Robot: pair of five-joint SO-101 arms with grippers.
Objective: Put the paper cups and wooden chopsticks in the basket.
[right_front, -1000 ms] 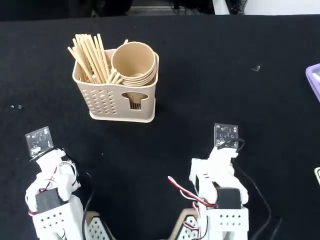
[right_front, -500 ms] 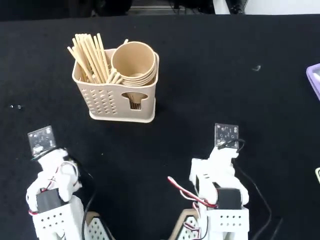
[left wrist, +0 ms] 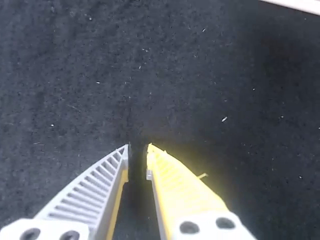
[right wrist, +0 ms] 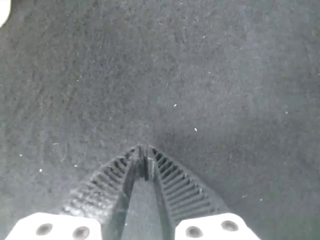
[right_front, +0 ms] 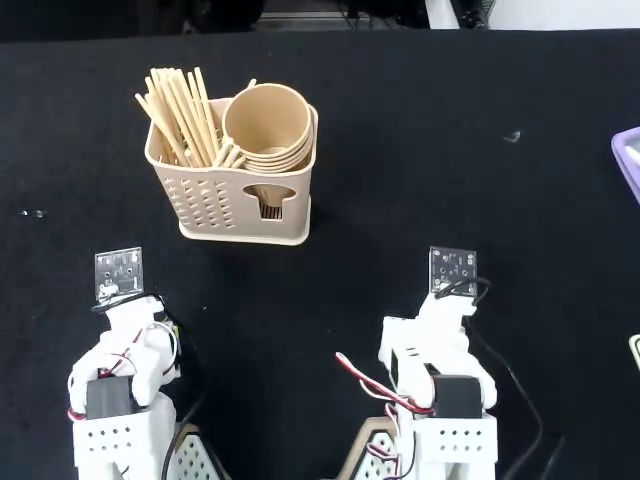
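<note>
A beige perforated basket (right_front: 215, 205) stands on the black table at the back left. A bundle of wooden chopsticks (right_front: 183, 115) leans upright in its left half, and a nested stack of brown paper cups (right_front: 268, 127) fills its right half. Both arms sit folded at the near edge, well short of the basket. My left gripper (left wrist: 137, 150) has its grey and yellow fingers together over bare black cloth, holding nothing. Over the same cloth, my right gripper (right wrist: 144, 152) is shut and holds nothing.
A purple object (right_front: 628, 160) pokes in at the right edge of the table. A small speck (right_front: 512, 136) lies on the cloth at the back right. The left arm (right_front: 120, 375) and right arm (right_front: 440, 370) rest on white bases at the front.
The left arm has swung to the right, its wrist board now closer to the table's middle. The right arm, basket, cups and chopsticks have stayed put.
</note>
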